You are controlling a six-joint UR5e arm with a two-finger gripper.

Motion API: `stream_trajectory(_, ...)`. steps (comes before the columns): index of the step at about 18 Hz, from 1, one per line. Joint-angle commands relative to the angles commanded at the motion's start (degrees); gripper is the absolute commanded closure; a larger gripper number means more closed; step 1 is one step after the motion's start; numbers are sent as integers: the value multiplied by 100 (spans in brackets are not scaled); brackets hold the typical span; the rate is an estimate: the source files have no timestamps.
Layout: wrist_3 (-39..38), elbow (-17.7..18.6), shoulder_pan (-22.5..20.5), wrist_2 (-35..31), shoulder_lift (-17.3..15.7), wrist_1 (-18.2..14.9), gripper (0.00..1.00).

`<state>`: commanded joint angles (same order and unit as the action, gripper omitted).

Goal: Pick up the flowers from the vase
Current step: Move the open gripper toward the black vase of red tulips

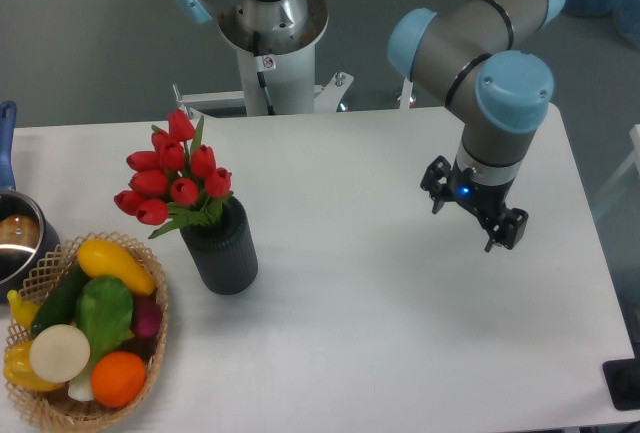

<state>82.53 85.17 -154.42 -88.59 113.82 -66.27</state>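
1. One woven wicker basket [150, 353] sits nearest the camera, just beside the vase on its lower left. It holds a yellow squash [115, 263], a green pepper [105, 313], a dark green cucumber [55, 303], an orange [118, 378], a white round vegetable [58, 351] and a purple one [145, 318].
2. Next back stands the dark grey-black ribbed cylindrical vase [225, 253], upright on the white table [380, 353], close to the basket's upper right rim.
3. Rising from the vase's mouth is the bunch of red tulip buds with green leaves [172, 178], leaning up and to the left of the vase, untouched in its place.
4. Left of the vase, at the picture's edge, a metal pot with a blue handle [12, 223] shows in part.
5. Well to the right of the vase hangs the black two-finger gripper [475, 215] on the grey and light blue arm [490, 83]. Its fingers are spread apart with nothing between them, and it is far from the flowers.
6. Farthest back, behind the vase, the arm's white base column [275, 63] stands at the table's far edge.
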Motion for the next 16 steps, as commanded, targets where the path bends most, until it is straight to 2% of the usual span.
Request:
stream_trajectory(6, -9, 0, 17, 17, -35, 26, 0)
stream_trajectory(8, -9, 122, 52, 17, -122, 245, 0)
stream_trajectory(10, -18, 586, 61, 70, -411, 691, 0)
stream_trajectory(12, -9, 1323, 70, 70, -658, 1455, 0)
stream_trajectory(13, -9, 1658, 61, 70, -772, 1720, 0)
stream_trajectory(14, -17, 1887, 61, 62, -886, 1836, 0)
stream_trajectory(16, -9, 2100, 18, 123, -1089, 1846, 0)
